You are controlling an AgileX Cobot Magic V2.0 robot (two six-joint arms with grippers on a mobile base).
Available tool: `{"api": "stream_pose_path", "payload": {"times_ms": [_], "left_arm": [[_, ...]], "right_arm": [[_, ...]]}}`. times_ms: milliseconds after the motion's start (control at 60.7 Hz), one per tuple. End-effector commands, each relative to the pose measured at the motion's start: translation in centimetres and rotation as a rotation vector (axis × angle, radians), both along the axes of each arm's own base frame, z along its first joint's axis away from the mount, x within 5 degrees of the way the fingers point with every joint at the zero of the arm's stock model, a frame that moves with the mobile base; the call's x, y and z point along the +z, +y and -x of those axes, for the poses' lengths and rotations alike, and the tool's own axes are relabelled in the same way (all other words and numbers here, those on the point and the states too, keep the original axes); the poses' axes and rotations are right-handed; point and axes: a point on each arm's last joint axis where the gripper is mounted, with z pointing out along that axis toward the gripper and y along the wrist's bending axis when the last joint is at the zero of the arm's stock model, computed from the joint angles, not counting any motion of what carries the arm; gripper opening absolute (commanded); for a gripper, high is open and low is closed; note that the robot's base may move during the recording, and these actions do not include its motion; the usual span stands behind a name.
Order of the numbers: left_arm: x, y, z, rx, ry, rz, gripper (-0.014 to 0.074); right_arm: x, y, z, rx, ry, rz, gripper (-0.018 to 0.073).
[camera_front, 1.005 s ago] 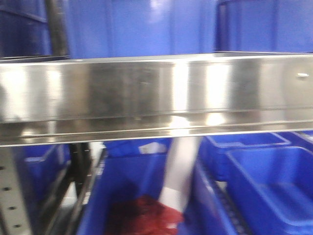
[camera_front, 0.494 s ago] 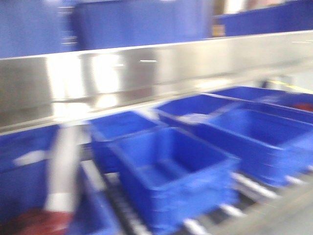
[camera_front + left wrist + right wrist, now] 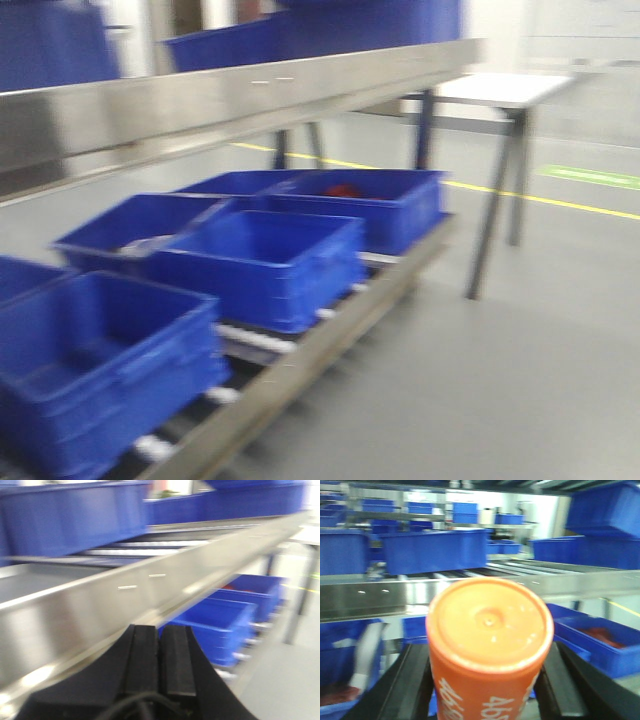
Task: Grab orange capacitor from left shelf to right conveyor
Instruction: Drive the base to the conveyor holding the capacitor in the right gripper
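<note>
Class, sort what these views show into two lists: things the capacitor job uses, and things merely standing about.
Job: orange capacitor, right gripper holding it, steel left shelf. The conveyor is in view.
Standing about: blue bins, white table, yellow floor line.

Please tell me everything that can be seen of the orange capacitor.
The orange capacitor is a smooth, plastic-looking cylinder, seen from its round flat lid, which has a raised rim and a small central dimple. White print runs down its side, partly readable. The right pincer holds it, its black fingers against both sides.
</note>
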Motion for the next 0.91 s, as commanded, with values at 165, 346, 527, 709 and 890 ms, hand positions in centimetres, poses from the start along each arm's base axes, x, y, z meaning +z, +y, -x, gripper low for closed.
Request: {"api": "stream_pose_path", "payload": {"times_ms": [165, 346, 527, 709, 890], "left_arm": [[0.94, 0.03, 0.18, 0.003, -0.097, 0.009, -0.0105], [0.94, 0.03, 0.18, 0.003, -0.097, 0.009, -0.0105], [0.94, 0.03, 0.18, 0.003, -0.097, 0.009, -0.0105], [0.94, 0.03, 0.18, 0.003, -0.097, 0.009, -0.0105], [0.94, 0.02, 0.18, 0.001, -0.097, 0.009, -0.0105]], "right_arm": [[1.63, -0.25, 0.16, -0.018, -0.092, -0.052, 0.0058], [1.64, -0.26, 0.17, -0.018, -0.093, -0.053, 0.0058], [1.64, -0.26, 0.17, -0.018, -0.093, -0.053, 0.0058], [1.64, -0.26, 0.16, -0.019, -0.093, -0.053, 0.0058], [1.64, -0.26, 0.16, -0.019, -0.093, -0.053, 0.0058]]}}
